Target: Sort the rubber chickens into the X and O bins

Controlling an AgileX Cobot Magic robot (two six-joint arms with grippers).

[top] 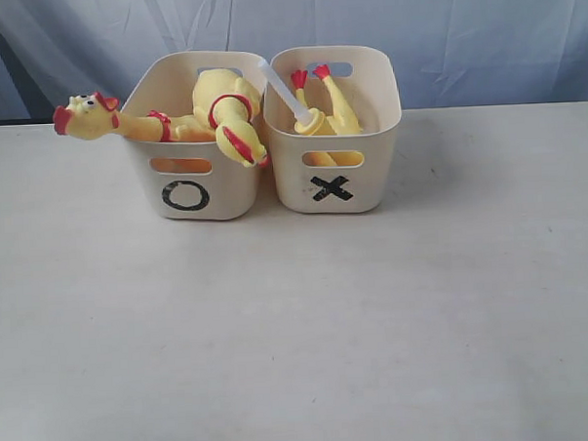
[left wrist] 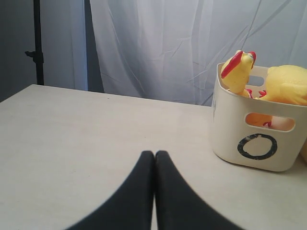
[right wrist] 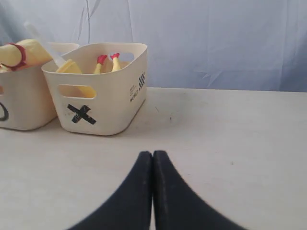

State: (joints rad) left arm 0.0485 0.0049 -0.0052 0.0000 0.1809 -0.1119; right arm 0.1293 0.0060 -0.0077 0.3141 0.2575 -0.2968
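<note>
Two cream bins stand side by side at the back of the table. The O bin (top: 193, 191) on the left holds two yellow rubber chickens: one (top: 124, 120) sticks its head out over the left rim, another (top: 233, 121) hangs its head out over the front rim. The X bin (top: 333, 185) holds a third chicken (top: 330, 111), red feet up, with a white tube (top: 283, 89). Neither gripper shows in the exterior view. My left gripper (left wrist: 154, 154) is shut and empty above bare table, apart from the O bin (left wrist: 256, 139). My right gripper (right wrist: 152, 154) is shut and empty, short of the X bin (right wrist: 103, 98).
A pale curtain (top: 363, 22) hangs behind the table. A dark stand pole (left wrist: 37, 43) rises past the table's edge in the left wrist view. Bare tabletop (top: 299, 337) spreads in front of the bins.
</note>
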